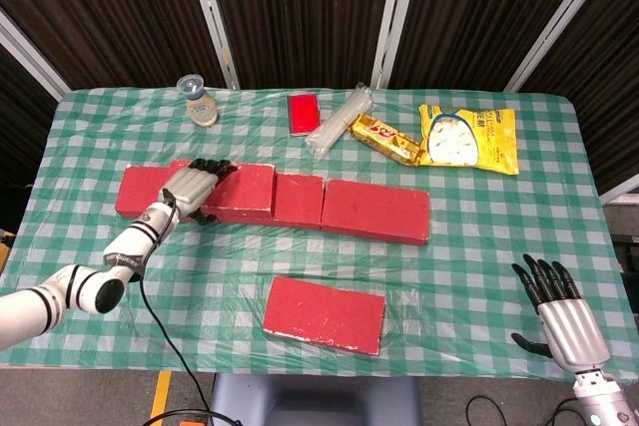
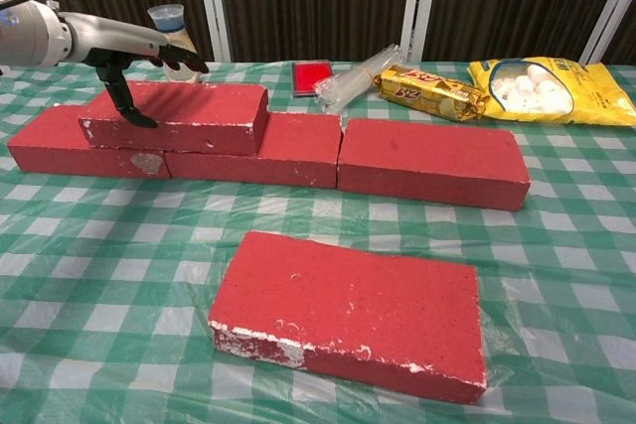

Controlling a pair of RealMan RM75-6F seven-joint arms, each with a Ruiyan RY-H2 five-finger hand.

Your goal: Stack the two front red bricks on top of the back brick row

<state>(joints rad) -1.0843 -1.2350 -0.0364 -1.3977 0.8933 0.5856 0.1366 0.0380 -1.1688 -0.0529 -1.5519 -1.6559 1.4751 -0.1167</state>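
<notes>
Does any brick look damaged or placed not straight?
The front brick has chipped white patches along its near edge and lies slightly turned against the back row. The stacked brick also shows white chips at its left end. The left hand is above it, fingers spread.

place: staged test room, likely a lab | evidence: dark ribbed wall panels [image 1: 300, 7] with white struts [image 1: 212, 7] | surface: green checked plastic cloth [image 1: 469, 246] | cable [image 1: 165, 316] trailing off the edge
</notes>
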